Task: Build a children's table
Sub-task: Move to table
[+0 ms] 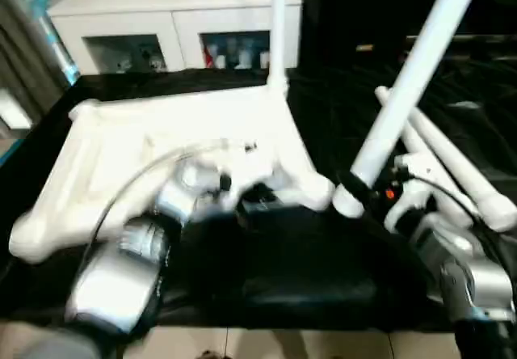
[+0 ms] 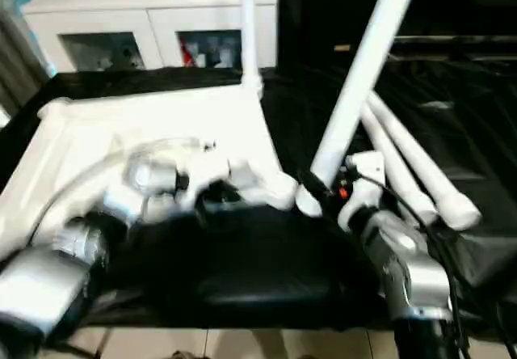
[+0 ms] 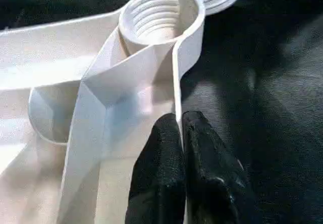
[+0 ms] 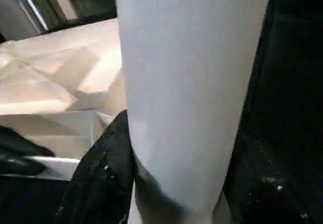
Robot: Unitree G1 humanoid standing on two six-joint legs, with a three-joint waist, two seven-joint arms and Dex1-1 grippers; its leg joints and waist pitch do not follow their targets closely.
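Black-draped desk [image 1: 323, 286]: one leg [image 1: 279, 27] stands in the tabletop [image 1: 161, 133]; our left jaws [image 3: 181, 125] pinch its rim beside an empty socket [image 3: 161, 14], right jaws [image 1: 363, 193] hold the second leg [image 1: 404, 92], two spare legs [image 1: 460, 173] beyond.

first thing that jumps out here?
The long white leg held slanting by the right gripper, its lower end near the tabletop's near-right corner socket. Next, the upturned white tabletop on the black-draped table, one leg already upright at its far corner. The left gripper, jaws shut, pinches its near rim.
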